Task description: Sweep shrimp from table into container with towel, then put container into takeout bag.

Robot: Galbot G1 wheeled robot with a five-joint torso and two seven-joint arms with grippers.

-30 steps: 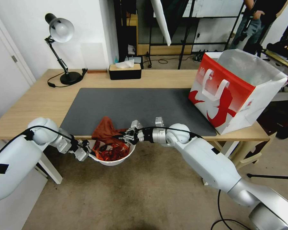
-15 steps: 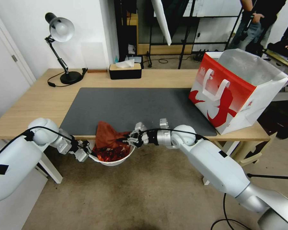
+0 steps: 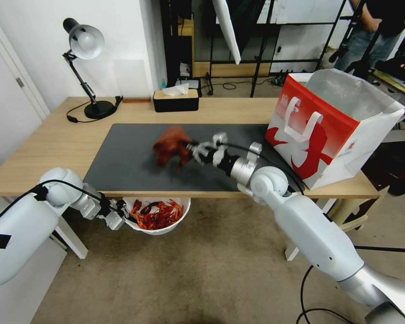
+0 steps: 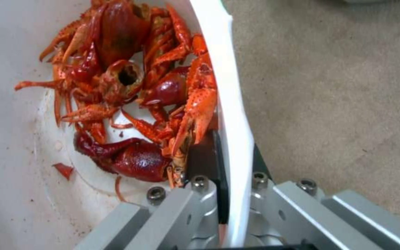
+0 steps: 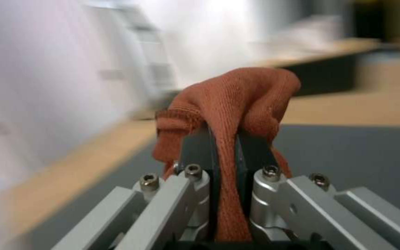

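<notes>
Below the table (image 3: 54, 135) edge, left gripper (image 3: 118, 215) pinches the rim of the container (image 3: 177, 222), 1 finger inside the wall and 1 outside, per the left wrist view. Container hangs off the near table edge, not resting on it. Shrimp (image 3: 157, 214) sit heaped in the bowl just beside that gripper; no stray pieces visible on the dark mat (image 3: 135, 157). Exact shrimp count can't be told, roughly a dozen or so overlapping.

Right gripper (image 3: 192, 149) is up over the mat, pressed together on a fold of the towel (image 3: 170, 145), the cloth bunched ahead of its fingers and hanging clear of the mat. Takeout bag (image 3: 333, 126) stands open on the table, well apart from the left gripper, out past the right arm.

Judgement: sweeping looks done; step in hand is getting rid of the towel. Next move calls for dropping the towel on the table, then carrying the bowl level, up over the table edge and across to the bag mouth without tipping.

Counts: 1 container, 1 towel, 1 bag, 1 mat, 2 grippers, both loaded.
</notes>
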